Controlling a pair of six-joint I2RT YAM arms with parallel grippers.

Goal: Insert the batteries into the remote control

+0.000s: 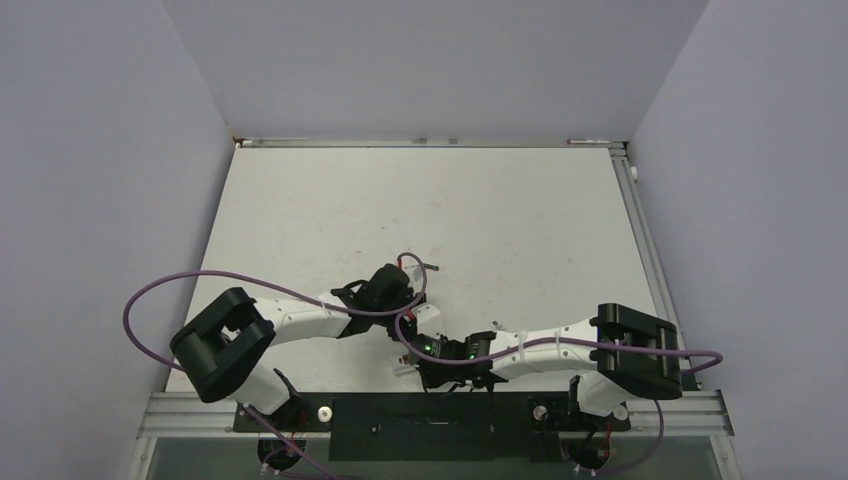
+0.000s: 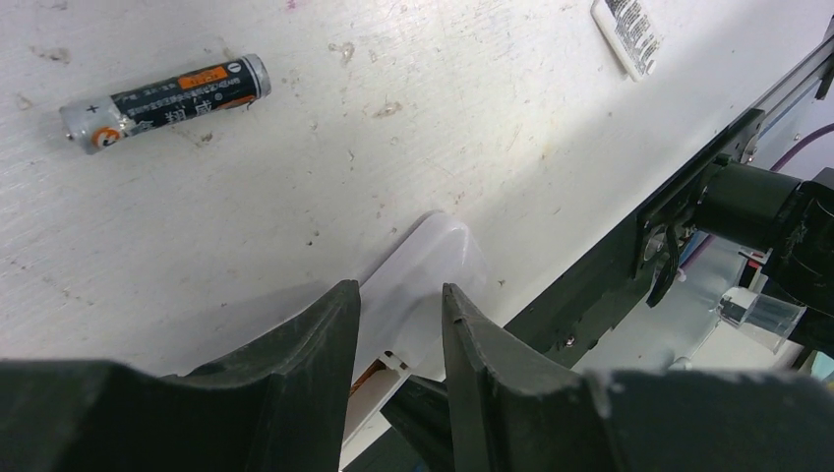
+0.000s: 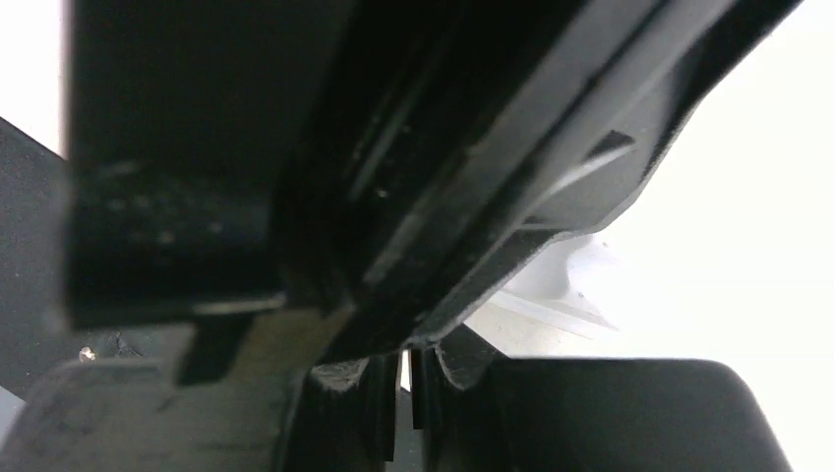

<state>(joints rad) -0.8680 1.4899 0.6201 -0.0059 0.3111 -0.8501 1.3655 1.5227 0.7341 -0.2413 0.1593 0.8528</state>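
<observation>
Loading is under way. The left hand (image 2: pixel 398 288) appears to pinch the remote control (image 2: pixel 433 265) by its long edges, just above the counter (image 2: pixel 295 177). The right hand (image 3: pixel 403 379) is pressed nearly together; whether it holds anything is unclear. One battery (image 2: pixel 162 98) lies loose, well apart beyond the remote. Next comes fetching it and seating it in the recess.

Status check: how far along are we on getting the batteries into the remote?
One battery already looks to be in the recess; the second lies loose on the table. In hand: the left fingers straddle the remote control, grip unclear; the right fingers look nearly shut, that view mostly blocked. Left: pick up the loose battery, seat it.
</observation>
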